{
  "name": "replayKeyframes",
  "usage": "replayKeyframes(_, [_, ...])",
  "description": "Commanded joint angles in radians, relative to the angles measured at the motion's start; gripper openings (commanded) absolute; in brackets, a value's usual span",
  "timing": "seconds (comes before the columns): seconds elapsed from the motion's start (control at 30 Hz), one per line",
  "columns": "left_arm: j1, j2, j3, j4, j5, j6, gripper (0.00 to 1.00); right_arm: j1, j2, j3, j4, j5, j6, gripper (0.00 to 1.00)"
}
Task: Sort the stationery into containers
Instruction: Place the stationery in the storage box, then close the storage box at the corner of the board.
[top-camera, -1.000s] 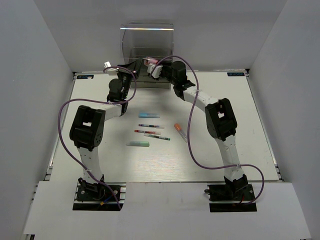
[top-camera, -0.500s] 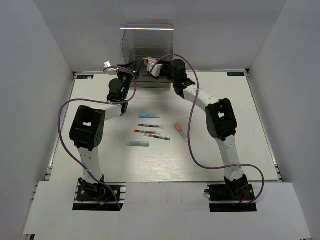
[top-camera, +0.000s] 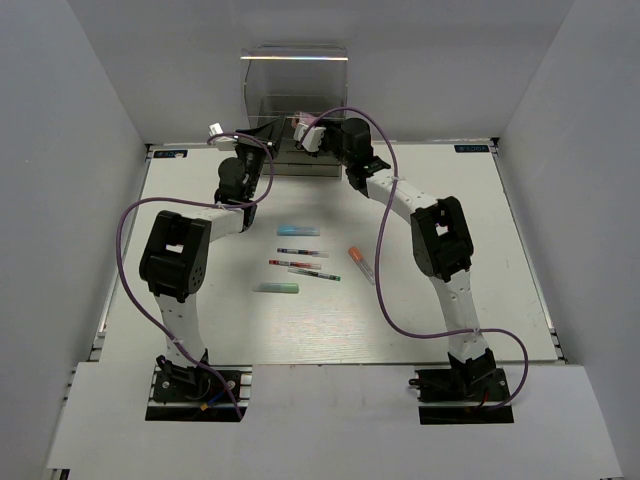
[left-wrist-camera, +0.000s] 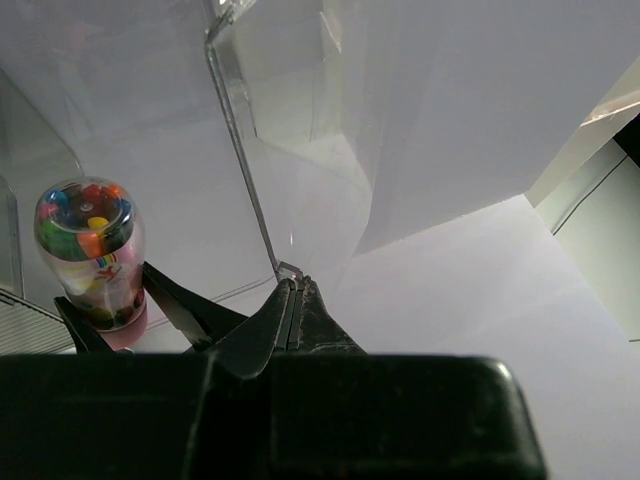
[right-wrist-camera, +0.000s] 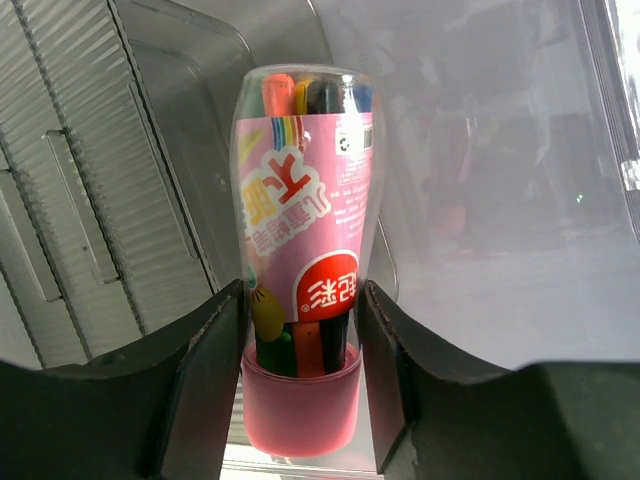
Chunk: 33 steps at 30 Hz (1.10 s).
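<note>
At the far edge of a white surface (top-camera: 450, 220), a tall clear container (top-camera: 295, 90) with dark-tinted lower levels stands against the back wall, both robot arms stretched to its front. The left arm (top-camera: 175, 255) bends in from one side and the right arm (top-camera: 440, 240) from the other. The right hand (right-wrist-camera: 305, 330) is clamped on a pink tube (right-wrist-camera: 305, 230), a clear-topped pack of coloured pens with a pink label and pink end cap, its dark fingers (right-wrist-camera: 205, 380) pressing either side just above the cap. The tube is held off the surface at the container's mouth, beside ribbed clear drawer walls; whether it sits inside a level cannot be told. The left hand (left-wrist-camera: 293, 285) has its fingertips pressed together, the tips meeting the lower corner of a clear panel edge near the tube. Well apart from the container, mid-surface, lie the loose pieces: a pale blue-green bar (top-camera: 299, 230) farther out, a second pale blue-green bar (top-camera: 277, 287) nearer the arm bases, three thin multicoloured pens (top-camera: 302, 264) roughly parallel between them, and a short orange marker (top-camera: 356, 258) angled just to their right
</note>
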Motion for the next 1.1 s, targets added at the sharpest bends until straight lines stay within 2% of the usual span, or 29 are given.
replayKeyframes(0.0, [-0.004,-0.017,0.036,0.032,0.001,0.002,0.00,-0.004,0.031,0.036,-0.036,0.026,0.008,0.52])
replayKeyframes(0.1, [-0.004,-0.017,0.036,0.032,0.001,0.002,0.00,-0.002,0.031,0.035,-0.042,0.025,0.000,0.62])
replayKeyframes(0.23, [-0.004,-0.017,0.036,0.032,0.001,0.002,0.00,-0.001,0.031,0.032,-0.043,0.026,-0.011,0.68])
replayKeyframes(0.5, [-0.004,-0.017,0.036,0.032,0.001,0.002,0.00,-0.002,0.023,0.029,-0.045,0.019,-0.011,0.68])
replayKeyframes(0.63, [-0.004,-0.017,0.036,0.032,0.001,0.002,0.00,-0.005,-0.027,-0.049,-0.025,-0.070,0.011,0.68])
replayKeyframes(0.77, [-0.004,-0.017,0.007,0.032,0.001,0.002,0.00,-0.009,-0.150,-0.204,-0.011,-0.226,0.017,0.63])
replayKeyframes(0.8, [-0.004,-0.017,0.007,0.032,0.001,0.002,0.00,-0.012,-0.185,-0.283,-0.013,-0.300,0.018,0.61])
replayKeyframes(0.87, [-0.004,-0.026,-0.003,0.032,0.001,0.002,0.00,-0.012,-0.240,-0.333,-0.025,-0.357,0.015,0.55])
replayKeyframes(0.97, [-0.004,-0.038,-0.042,0.000,0.001,0.002,0.00,-0.012,-0.322,-0.478,-0.029,-0.402,0.015,0.44])
replayKeyframes(1.07, [-0.004,-0.060,-0.072,-0.031,0.001,0.002,0.00,-0.016,-0.398,-0.595,0.001,-0.403,0.038,0.44])
